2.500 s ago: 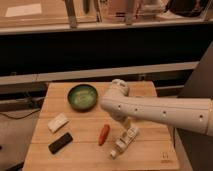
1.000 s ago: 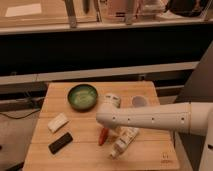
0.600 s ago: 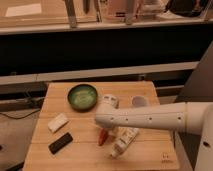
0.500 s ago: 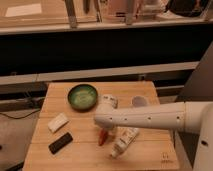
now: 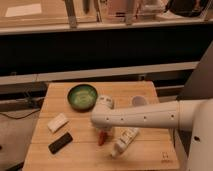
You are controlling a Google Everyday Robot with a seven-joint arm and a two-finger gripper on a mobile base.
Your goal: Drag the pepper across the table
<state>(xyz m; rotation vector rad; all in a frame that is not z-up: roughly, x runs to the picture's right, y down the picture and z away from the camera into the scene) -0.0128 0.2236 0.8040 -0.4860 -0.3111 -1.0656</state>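
The pepper is a small red-orange piece lying on the light-wood table, near the middle of its front half. My gripper is at the end of the white arm, directly over the pepper's far end, which it hides. Only the near part of the pepper shows below the arm. The arm reaches in from the right and crosses the table.
A white labelled bottle lies just right of the pepper. A green bowl stands at the back. A white block and a black block lie at the left. A pale cup stands at the back right.
The arm has swung left and down from above the bottle until its end sits over the pepper. The pepper lies in the same place as before. The other objects have not moved.
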